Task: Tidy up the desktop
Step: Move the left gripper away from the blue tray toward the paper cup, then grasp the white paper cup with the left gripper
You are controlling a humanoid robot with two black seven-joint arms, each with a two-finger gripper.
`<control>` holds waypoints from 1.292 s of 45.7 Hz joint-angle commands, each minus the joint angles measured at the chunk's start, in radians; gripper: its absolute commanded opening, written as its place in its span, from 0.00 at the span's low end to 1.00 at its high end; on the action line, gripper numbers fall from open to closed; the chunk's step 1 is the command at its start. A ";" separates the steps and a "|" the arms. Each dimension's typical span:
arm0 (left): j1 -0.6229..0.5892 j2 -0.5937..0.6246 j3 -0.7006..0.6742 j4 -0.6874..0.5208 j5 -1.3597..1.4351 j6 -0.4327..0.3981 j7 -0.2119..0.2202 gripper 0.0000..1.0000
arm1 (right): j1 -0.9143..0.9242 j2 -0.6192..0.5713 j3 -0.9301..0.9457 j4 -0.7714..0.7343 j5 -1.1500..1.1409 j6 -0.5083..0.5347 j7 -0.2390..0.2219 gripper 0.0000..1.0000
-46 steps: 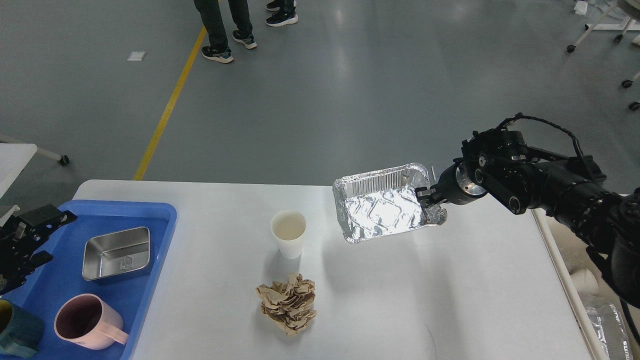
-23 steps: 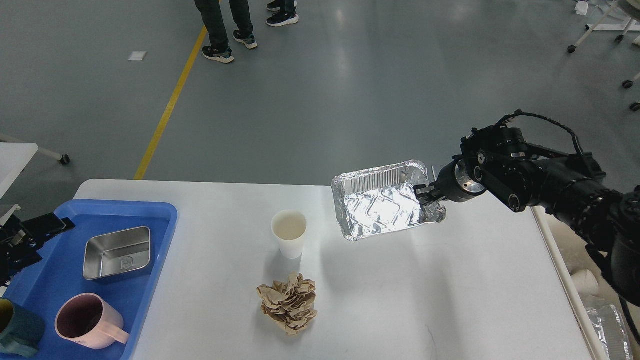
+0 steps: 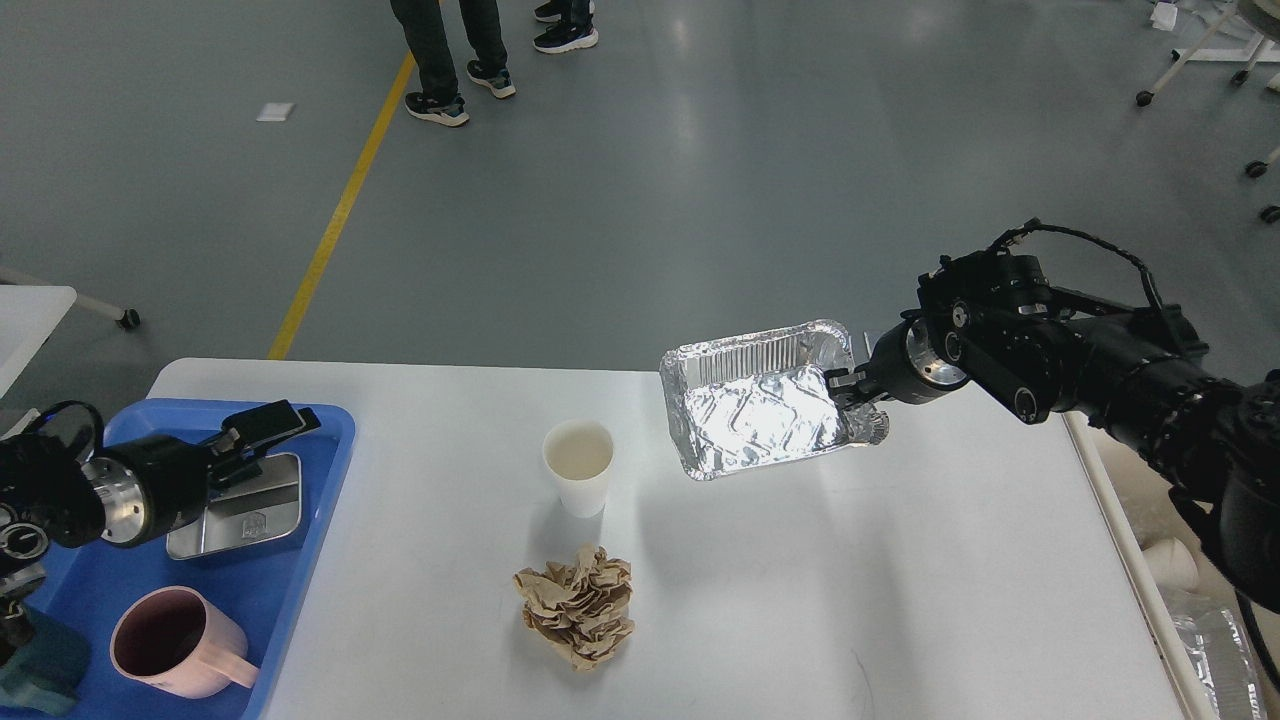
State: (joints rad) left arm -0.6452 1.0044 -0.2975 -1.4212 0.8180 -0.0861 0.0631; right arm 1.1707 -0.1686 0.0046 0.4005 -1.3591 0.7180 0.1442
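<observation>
The white desktop [image 3: 900,580] carries a white paper cup [image 3: 578,465] near its middle. A crumpled brown paper ball [image 3: 577,608] lies in front of the cup. My right gripper [image 3: 850,395] is shut on the right rim of an empty foil tray [image 3: 765,410], which hangs tilted above the table's far right part. Over the blue tray [image 3: 330,470] at the left, my left gripper [image 3: 262,440] hovers above a steel container [image 3: 235,515]. Its fingers are apart with nothing between them.
The blue tray also holds a pink mug [image 3: 170,640] and a teal mug [image 3: 40,665] at its near end. Off the table's right edge are a white cup [image 3: 1165,560] and more foil [image 3: 1215,640]. People's legs [image 3: 440,50] stand on the far floor.
My left arm has swung right, bringing its gripper over the steel container in the blue tray. The right gripper has held the foil tray still.
</observation>
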 commanded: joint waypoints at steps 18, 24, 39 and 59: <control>-0.275 -0.406 0.296 0.261 -0.002 0.006 0.003 0.85 | -0.003 -0.015 0.000 0.003 0.003 0.001 0.000 0.00; -0.289 -0.418 0.339 0.263 -0.002 0.008 0.007 0.83 | -0.003 -0.014 0.001 0.003 0.003 0.001 0.000 0.00; -0.289 -0.507 0.339 0.335 -0.002 0.005 0.004 0.78 | -0.005 -0.011 0.001 0.026 0.005 0.001 0.002 0.00; -0.289 -0.682 0.348 0.435 -0.002 0.005 0.017 0.77 | -0.005 -0.017 0.001 0.024 0.005 0.000 0.002 0.00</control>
State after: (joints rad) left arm -0.9357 0.3691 0.0423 -1.0214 0.8161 -0.0802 0.0686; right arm 1.1660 -0.1825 0.0062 0.4253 -1.3548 0.7184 0.1445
